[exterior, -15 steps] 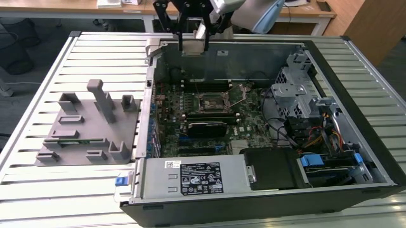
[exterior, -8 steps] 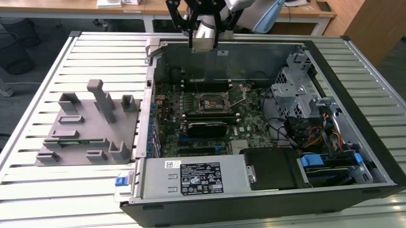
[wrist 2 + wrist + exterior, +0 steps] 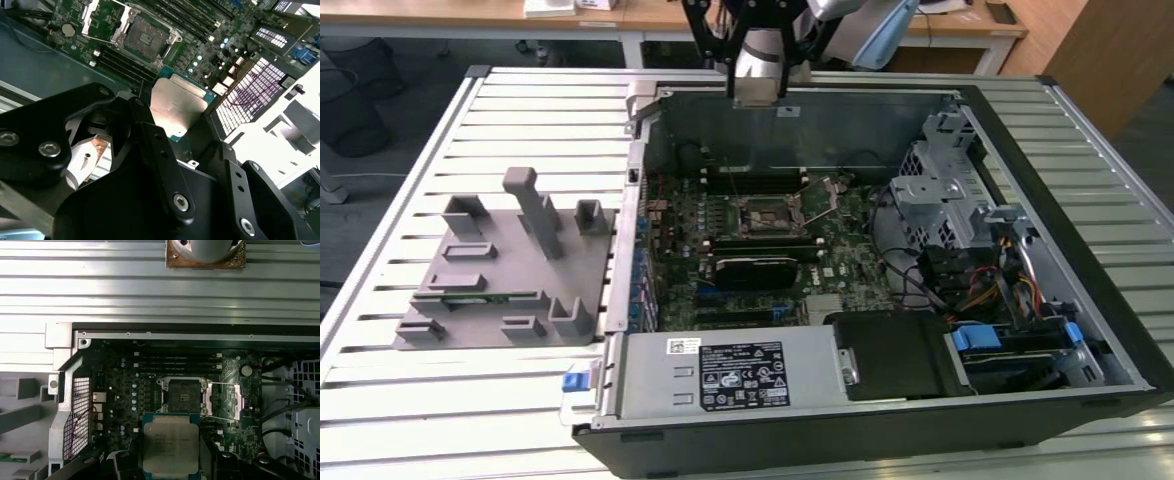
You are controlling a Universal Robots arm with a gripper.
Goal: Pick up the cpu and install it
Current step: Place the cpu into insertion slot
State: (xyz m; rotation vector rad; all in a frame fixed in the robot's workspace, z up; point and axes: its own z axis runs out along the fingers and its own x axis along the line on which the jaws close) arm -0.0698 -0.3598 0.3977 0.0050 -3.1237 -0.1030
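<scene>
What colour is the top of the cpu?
The cpu is silvery, green-rimmed; clearest in the first wrist view.

Exterior view high, angled down on computer case (image 3: 854,118); both wrist views close over socket (image 3: 182,396) (image 3: 147,37).

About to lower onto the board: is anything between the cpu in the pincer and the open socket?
Nothing visible. The cpu, held in the pincer, hangs above the board, and the socket lies bare with its metal frame swung open to one side. No cable crosses the gap in either wrist view.
</scene>
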